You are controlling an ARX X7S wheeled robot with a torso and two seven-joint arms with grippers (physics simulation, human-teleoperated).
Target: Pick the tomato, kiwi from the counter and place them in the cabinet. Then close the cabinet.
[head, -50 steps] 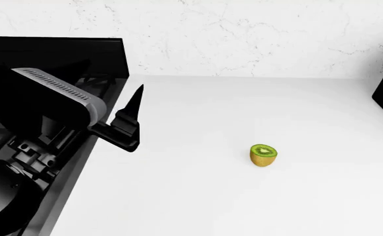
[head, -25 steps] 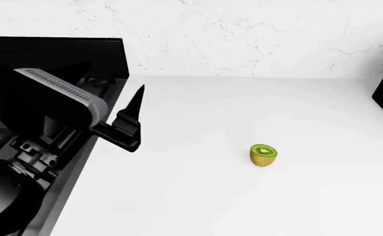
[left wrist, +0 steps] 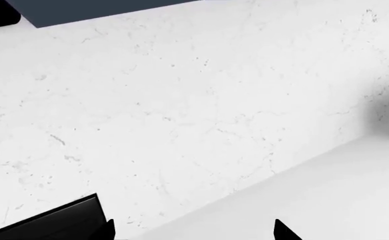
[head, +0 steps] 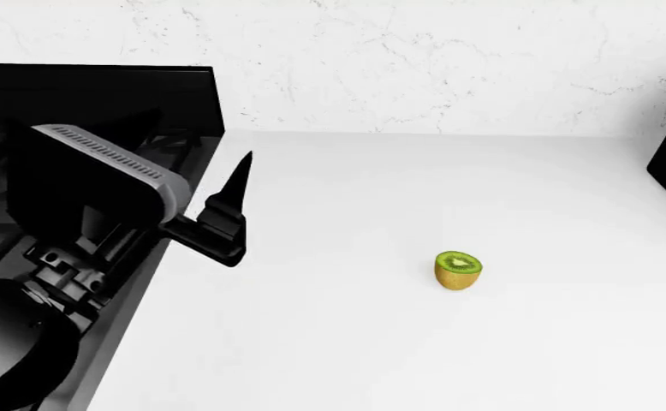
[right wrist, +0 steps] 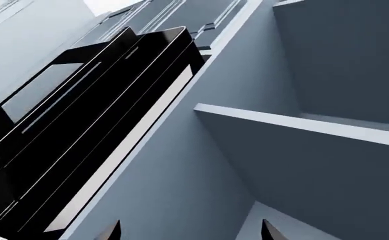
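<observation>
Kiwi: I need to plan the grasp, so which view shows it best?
The head view: the kiwi sits whole and unobstructed on the counter, cut face up. The left wrist view shows only wall and counter; the right wrist view shows cabinet shelves. Neither shows it.

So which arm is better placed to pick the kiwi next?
Probably the left: its gripper hangs over the counter near the kiwi. The right gripper is up facing cabinet shelves.

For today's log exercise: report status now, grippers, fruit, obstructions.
Left gripper open, empty, hovering at stove edge. Right gripper open, facing cabinet shelf. Kiwi alone on counter, cut face up; tomato unseen. Path clear.
</observation>
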